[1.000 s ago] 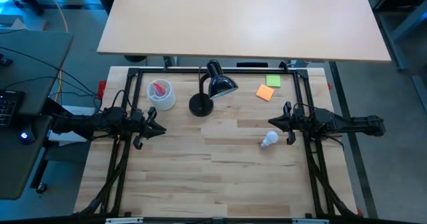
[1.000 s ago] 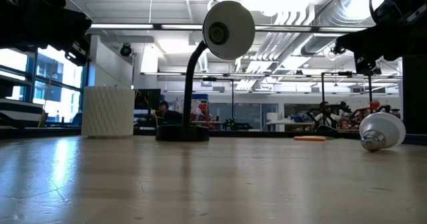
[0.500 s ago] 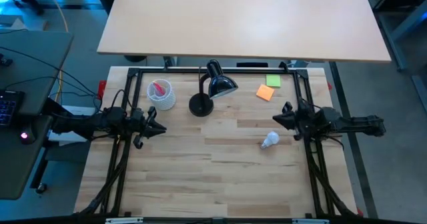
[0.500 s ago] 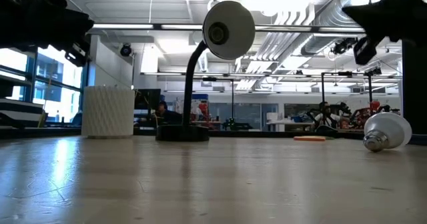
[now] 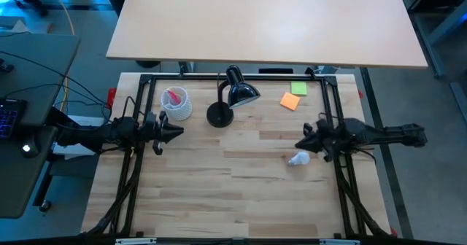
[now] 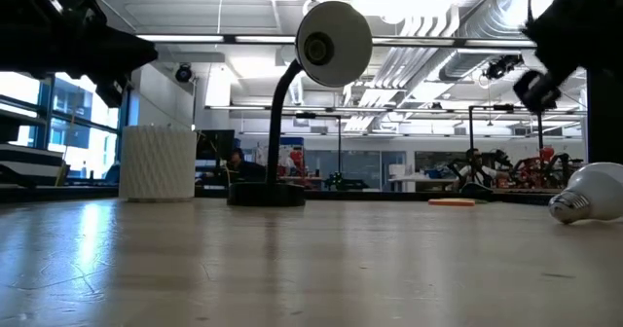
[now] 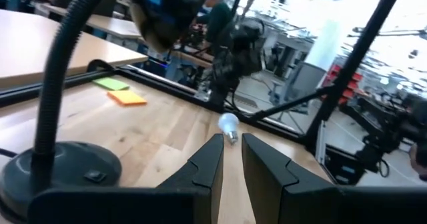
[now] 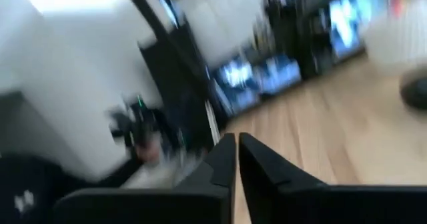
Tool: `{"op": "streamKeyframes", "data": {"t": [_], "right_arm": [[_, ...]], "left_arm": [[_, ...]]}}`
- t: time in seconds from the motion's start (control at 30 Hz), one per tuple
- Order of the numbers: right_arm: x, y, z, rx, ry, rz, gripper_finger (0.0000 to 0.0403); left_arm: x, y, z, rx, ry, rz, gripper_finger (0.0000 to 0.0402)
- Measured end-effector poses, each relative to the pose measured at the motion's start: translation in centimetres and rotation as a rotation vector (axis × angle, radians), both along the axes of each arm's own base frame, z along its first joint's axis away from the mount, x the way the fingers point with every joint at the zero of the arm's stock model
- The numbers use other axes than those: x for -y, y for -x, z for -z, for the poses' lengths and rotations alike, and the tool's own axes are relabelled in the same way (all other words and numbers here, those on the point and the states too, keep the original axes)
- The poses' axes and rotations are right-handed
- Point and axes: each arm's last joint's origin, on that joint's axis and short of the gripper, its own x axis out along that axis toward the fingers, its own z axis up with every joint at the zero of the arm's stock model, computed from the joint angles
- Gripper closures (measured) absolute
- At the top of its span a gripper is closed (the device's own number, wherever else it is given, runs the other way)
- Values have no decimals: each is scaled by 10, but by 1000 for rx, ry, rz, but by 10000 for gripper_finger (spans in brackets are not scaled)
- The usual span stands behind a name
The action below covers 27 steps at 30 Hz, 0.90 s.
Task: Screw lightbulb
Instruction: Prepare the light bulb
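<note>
- Here the right jaws [image 5: 300, 144] are pressed nearly together, with only a thin slit between the fingers in the right wrist view, and they pinch nothing.
- The lightbulb [image 5: 298, 158] lies on its side on the tabletop [image 5: 241, 187] just beside those jaws, at about 6 o'clock of their tip; whether they touch cannot be told from above.
- In the low view the lightbulb [image 6: 590, 193] is cut off at the picture's edge, its silvery base pointing inward.
- The left jaws [image 5: 175, 130] are likewise drawn close and empty, hanging over the tabletop's 9 o'clock side.
- At 12 o'clock of the tabletop's middle stands a black desk lamp [image 5: 232, 97].
- A white cup [image 5: 176, 103] with pink items stands at the lamp's 9 o'clock.
- Green and orange sticky notes [image 5: 292, 95] lie at the lamp's 3 o'clock.
- The right wrist view is smeared; little there can be made out.
</note>
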Motion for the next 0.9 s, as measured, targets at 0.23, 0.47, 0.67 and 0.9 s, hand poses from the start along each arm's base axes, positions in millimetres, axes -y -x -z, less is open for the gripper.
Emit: {"op": "streamKeyframes", "data": {"t": [0.23,0.47,0.67,0.9], "right_arm": [[-5,-1,13,-163,-34,-168,257],[-4,-3,17,-186,25,-156,135],[-5,-5,22,-211,132,-188,106],[-9,-5,-14,-348,347,-86,105]], "left_arm": [[-1,0,0,3,3,-52,351],[-2,0,0,6,24,-83,351],[-3,1,-2,21,34,-119,351],[-5,1,-2,22,30,-162,351]]}}
